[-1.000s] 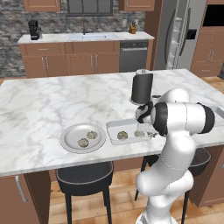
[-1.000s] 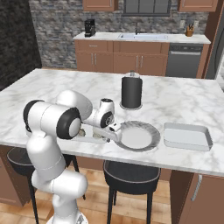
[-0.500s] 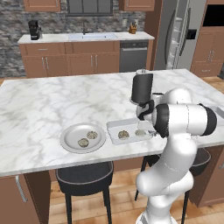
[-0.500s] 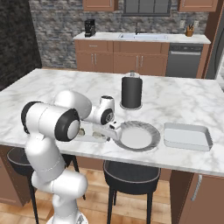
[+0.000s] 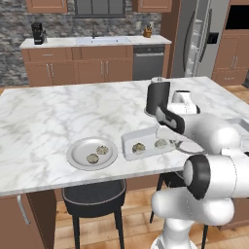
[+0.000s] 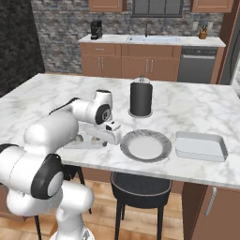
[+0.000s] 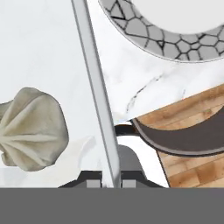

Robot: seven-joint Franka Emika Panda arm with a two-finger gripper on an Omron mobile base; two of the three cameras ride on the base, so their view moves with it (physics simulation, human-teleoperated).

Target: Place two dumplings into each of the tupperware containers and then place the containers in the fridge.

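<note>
White arm hides the tupperware container's (image 5: 146, 146) right end.

1. The tabletop (image 5: 58, 116) carries a plate (image 5: 92, 153) holding two dumplings (image 5: 97, 153).
2. A tupperware container (image 5: 146, 143) lies just right of it, with two dumplings (image 5: 139, 147) inside.
3. A canister (image 5: 158, 97) stands behind the container.
4. A second container (image 6: 201, 146) lies right of an empty plate (image 6: 146, 145).
</note>
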